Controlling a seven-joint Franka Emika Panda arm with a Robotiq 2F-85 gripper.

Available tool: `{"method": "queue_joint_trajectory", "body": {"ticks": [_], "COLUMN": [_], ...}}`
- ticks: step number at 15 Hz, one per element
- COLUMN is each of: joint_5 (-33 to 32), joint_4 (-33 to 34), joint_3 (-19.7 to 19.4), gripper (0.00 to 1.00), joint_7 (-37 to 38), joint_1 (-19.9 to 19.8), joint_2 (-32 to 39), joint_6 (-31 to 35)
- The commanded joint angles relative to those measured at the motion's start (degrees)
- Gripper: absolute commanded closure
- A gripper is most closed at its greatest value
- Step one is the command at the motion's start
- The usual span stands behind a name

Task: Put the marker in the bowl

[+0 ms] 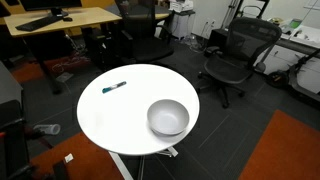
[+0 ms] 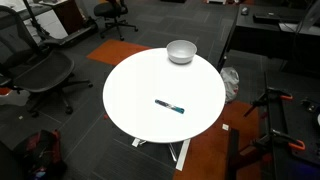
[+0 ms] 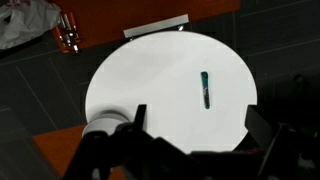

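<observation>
The marker (image 1: 114,88) is a short dark teal stick lying flat on the round white table (image 1: 115,118), apart from the bowl (image 1: 168,117). The silvery bowl stands upright and empty near the table's edge. Both show again in an exterior view, marker (image 2: 170,106) and bowl (image 2: 181,51). In the wrist view the marker (image 3: 205,88) lies below and ahead of my gripper (image 3: 198,125), high above the table. Its two dark fingers are wide apart and empty. The bowl's rim (image 3: 100,130) shows at the lower left, partly hidden by the gripper body. The arm is in neither exterior view.
Black office chairs (image 1: 238,55) (image 2: 38,72) stand round the table. A wooden desk (image 1: 60,20) is behind. An orange carpet patch (image 1: 285,150) lies on the dark floor. A dark stand (image 2: 270,125) is close to the table.
</observation>
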Motion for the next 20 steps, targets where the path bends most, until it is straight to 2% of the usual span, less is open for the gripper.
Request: {"method": "queue_joint_trajectory", "body": {"ticks": [1,10,14,20], "joint_5": [0.24,-0.18,-0.54,-1.99], "joint_4": [0.16,-0.04,-0.36,0.26], "joint_3": [0.28,1.48,3.40,5.54], "gripper": [0.00,0.00,0.00,0.00], "joint_7": [-0.23,0.04,0.49,1.26], "joint_1": [-0.37,0.04,0.46,0.92], "joint_2": [0.02,2.35,6.93,18.42], "joint_6": [-0.19,2.19,6.57,16.32]}}
